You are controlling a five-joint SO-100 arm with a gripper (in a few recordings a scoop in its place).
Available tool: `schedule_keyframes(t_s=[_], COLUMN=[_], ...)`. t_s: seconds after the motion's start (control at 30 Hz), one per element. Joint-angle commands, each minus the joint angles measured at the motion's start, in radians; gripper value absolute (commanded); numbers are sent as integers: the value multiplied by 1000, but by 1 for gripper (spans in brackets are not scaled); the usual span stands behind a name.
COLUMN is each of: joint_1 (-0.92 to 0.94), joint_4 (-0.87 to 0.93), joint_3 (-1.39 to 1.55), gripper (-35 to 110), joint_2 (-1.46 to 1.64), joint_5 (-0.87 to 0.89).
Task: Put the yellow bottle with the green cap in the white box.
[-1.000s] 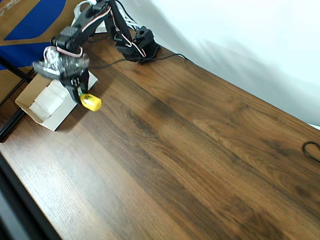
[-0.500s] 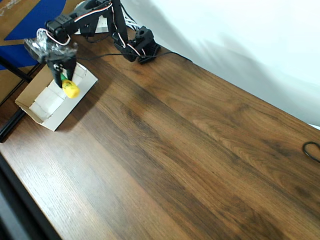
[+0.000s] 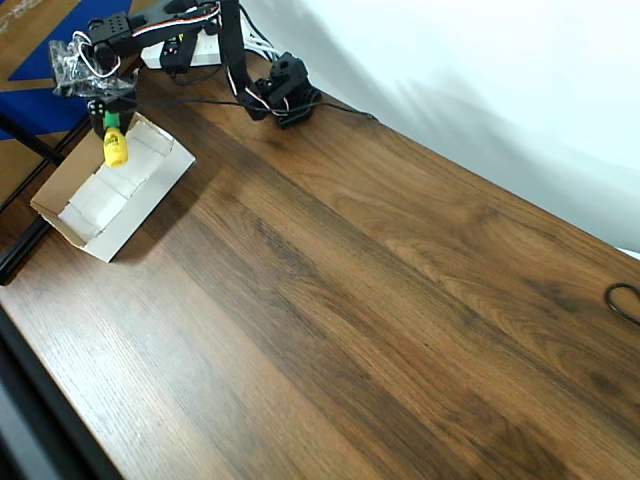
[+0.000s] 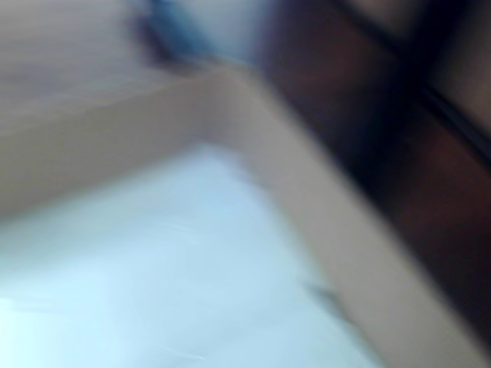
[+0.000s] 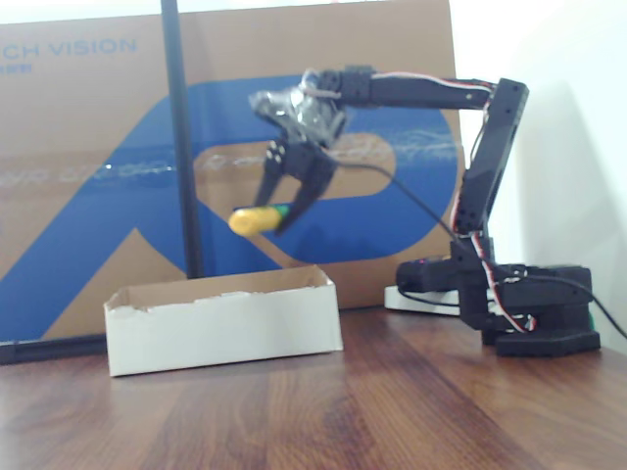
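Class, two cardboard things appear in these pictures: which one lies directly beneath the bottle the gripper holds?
The white box, the shallow open tray on the table. The yellow bottle hangs above it in the gripper; the brown-and-blue cardboard sheet stands upright behind.

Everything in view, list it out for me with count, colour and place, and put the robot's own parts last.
Small plastic bottle: one, yellow with a green cap, held lying sideways in the air above the box; in the overhead view over the box's far end.
Long shallow cardboard box: one, white with tan rim, on the table's left.
Cardboard sheet: one, brown with blue print, upright behind the table.
Wooden table: one, dark brown.
Cable loop: one, black, at the table's right edge.
Robot arm: one, black, base at the table's back.
Gripper: one, black, closed on the bottle.
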Motion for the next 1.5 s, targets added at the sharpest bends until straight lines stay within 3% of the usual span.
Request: schedule_keyframes(t_s=[0.0, 0.33, 0.8, 1.1, 1.23, 1.47], joint_1=[94, 164, -38, -135, -127, -100], joint_4=[-49, -120, -15, 26, 20, 0], joint_3=[20, -146, -537, -529, -451, -370], gripper=[0, 0, 0, 0, 16, 17], joint_2=[61, -130, -469, -492, -437, -324], joint_5=[-18, -5, 2, 8, 15, 29])
